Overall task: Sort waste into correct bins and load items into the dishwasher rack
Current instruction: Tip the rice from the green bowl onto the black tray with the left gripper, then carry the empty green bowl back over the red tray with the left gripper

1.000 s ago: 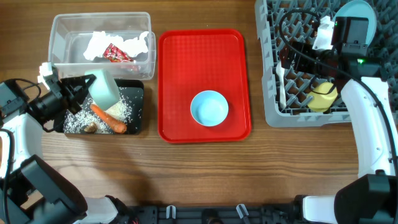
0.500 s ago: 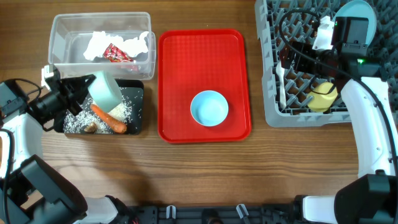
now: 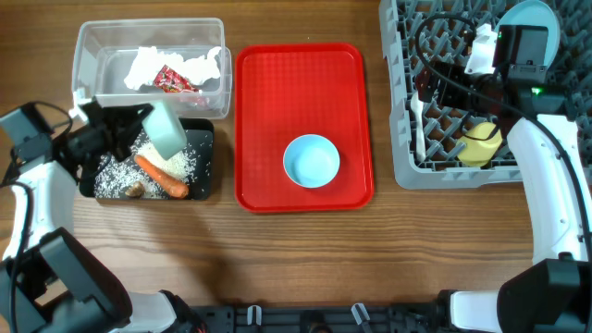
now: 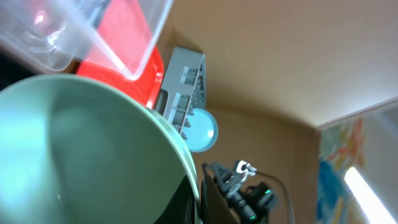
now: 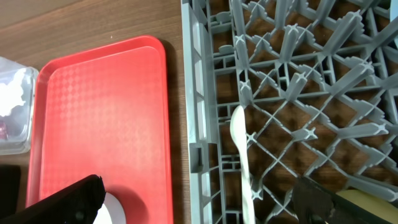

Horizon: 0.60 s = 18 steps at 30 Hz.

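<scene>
Wooden tabletop (image 3: 296, 250), left side: my left pincer (image 3: 139, 129) is clenched on the pale bowl (image 3: 166, 132), tipped over the black tray (image 3: 208, 185). I fear the rim grip slipping and scattering rice (image 3: 180, 165) past the tray. Meanwhile my right pincer (image 5: 193, 199) hangs released above the rack (image 3: 407, 139).

On my overhead feed I see a flat red tray (image 3: 277, 92) lying square near the middle of a wooden table (image 3: 305, 268). Its rim is raised and its corners are rounded. The table's grain runs left to right in warm brown. My right wrist feed shows the tray's fine diamond-patterned floor, with a strip of bare wood just beside its right rim. On the steeply tilted left wrist feed I make out a plain brown panel (image 4: 261, 62) and, at the far right, a colourful sheet (image 4: 339, 155), too blurred to read.
</scene>
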Tool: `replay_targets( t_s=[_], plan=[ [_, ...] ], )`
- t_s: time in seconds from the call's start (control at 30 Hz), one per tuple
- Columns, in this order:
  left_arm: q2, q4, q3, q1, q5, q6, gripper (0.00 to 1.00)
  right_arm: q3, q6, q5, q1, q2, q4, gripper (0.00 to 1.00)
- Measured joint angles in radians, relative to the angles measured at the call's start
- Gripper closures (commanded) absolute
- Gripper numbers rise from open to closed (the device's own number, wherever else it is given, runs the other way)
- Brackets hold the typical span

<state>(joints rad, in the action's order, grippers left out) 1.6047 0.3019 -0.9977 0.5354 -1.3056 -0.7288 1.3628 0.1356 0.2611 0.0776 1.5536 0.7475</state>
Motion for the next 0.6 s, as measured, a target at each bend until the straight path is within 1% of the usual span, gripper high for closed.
replay_targets(
  t_s=[0.07,0.2,0.23,0.3,0.33,0.37,0.4,0.43,0.5,0.53,0.6],
  plan=[
    [0.000,-0.077,0.003,-0.047,0.003,-0.006,0.96,0.000,-0.002,0.000,0.000,0.000,-0.001,0.00],
    [-0.007,-0.328,0.008,-0.228,0.027,-0.016,0.96,0.000,-0.002,0.000,0.000,0.000,-0.001,0.00],
    [-0.012,-0.376,0.007,-0.254,0.032,-0.018,0.96,0.000,-0.002,0.000,0.000,0.000,0.000,0.00],
    [-0.027,-0.582,0.011,-0.352,0.050,-0.018,0.96,0.000,-0.006,0.000,0.000,0.000,-0.001,0.00],
    [-0.042,-0.659,0.006,-0.410,0.060,-0.016,0.96,0.000,-0.006,0.000,0.000,0.000,0.000,0.00],
    [-0.054,-0.695,0.005,-0.454,0.074,-0.013,0.96,0.000,-0.009,0.000,0.000,0.000,0.000,0.00],
    [-0.070,-0.708,0.003,-0.524,0.126,0.005,0.96,0.000,-0.009,0.000,0.000,0.000,0.000,0.00],
    [-0.076,-0.684,0.001,-0.573,0.167,0.031,0.96,0.000,-0.009,0.000,0.000,0.000,0.000,0.00],
    [-0.077,-0.596,-0.001,-0.669,0.293,0.106,0.96,0.000,-0.009,0.000,0.000,0.000,0.000,0.00],
    [-0.077,-0.520,-0.003,-0.727,0.414,0.151,0.96,0.000,-0.009,0.000,0.000,0.000,0.001,0.00],
    [-0.076,-0.427,0.000,-0.848,0.670,0.253,0.96,0.000,-0.009,0.000,0.000,0.000,0.003,0.00]
  ],
)
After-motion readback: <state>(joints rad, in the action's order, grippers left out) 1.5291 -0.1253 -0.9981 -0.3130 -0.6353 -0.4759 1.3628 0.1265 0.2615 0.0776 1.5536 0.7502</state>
